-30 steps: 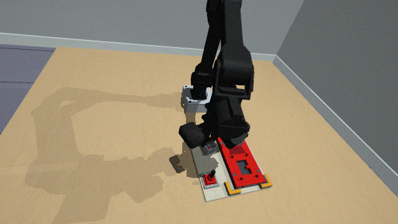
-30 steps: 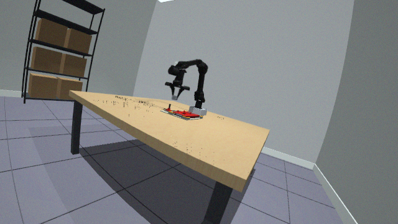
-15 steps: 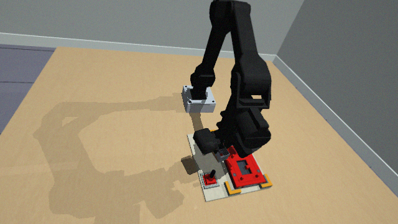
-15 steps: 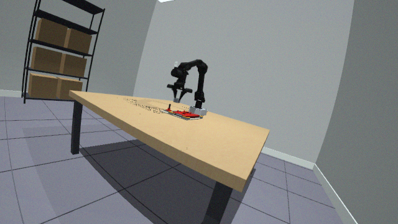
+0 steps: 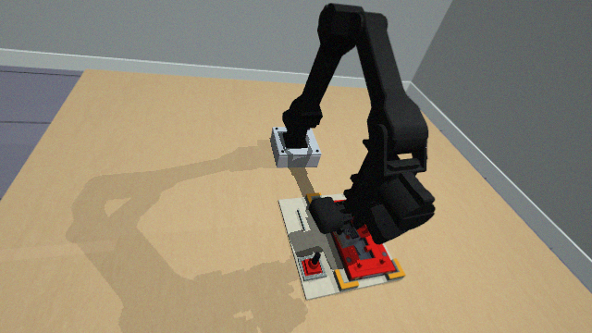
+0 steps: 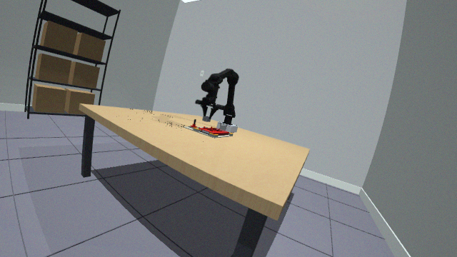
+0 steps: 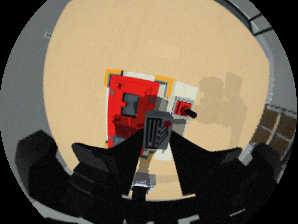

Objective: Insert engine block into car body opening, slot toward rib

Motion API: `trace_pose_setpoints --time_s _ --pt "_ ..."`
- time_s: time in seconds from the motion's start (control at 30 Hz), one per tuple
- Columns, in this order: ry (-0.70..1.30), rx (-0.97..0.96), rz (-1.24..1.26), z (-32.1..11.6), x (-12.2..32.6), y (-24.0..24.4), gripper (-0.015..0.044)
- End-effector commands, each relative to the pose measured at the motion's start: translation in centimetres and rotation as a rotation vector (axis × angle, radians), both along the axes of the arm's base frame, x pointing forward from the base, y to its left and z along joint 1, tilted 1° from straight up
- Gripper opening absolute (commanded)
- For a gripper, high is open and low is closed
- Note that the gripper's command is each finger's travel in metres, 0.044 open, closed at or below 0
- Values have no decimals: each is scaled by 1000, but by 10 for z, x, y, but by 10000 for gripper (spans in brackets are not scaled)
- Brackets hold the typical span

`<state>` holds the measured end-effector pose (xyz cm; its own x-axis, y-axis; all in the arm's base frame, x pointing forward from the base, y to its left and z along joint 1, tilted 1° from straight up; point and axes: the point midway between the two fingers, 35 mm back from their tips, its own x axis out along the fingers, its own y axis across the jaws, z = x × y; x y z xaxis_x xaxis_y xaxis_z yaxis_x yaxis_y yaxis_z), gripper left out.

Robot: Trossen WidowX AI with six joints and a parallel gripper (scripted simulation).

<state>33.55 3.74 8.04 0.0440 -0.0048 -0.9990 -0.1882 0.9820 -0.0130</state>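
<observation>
One grey engine block (image 6: 206,118) (image 7: 157,131), slotted, with a red round mark, clamped in the black tool (image 6: 207,118) (image 7: 156,132) and raised above the surface (image 5: 194,208) (image 6: 214,157) (image 7: 125,40), outside the opening (image 5: 363,249) (image 7: 131,105) of the red car body (image 5: 376,268) (image 6: 218,133) (image 7: 134,85).
</observation>
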Motion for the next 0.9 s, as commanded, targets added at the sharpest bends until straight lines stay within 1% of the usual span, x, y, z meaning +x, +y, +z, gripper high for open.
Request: trace_pose_setpoints --time_s 0.0,0.57,0.77,0.87 --pt "2 -3 -25 -5 3 10 0" --pt "0 6 -140 -21 7 59 0" --pt "0 7 -153 -21 9 61 157" --pt "0 7 -156 -21 9 61 159"
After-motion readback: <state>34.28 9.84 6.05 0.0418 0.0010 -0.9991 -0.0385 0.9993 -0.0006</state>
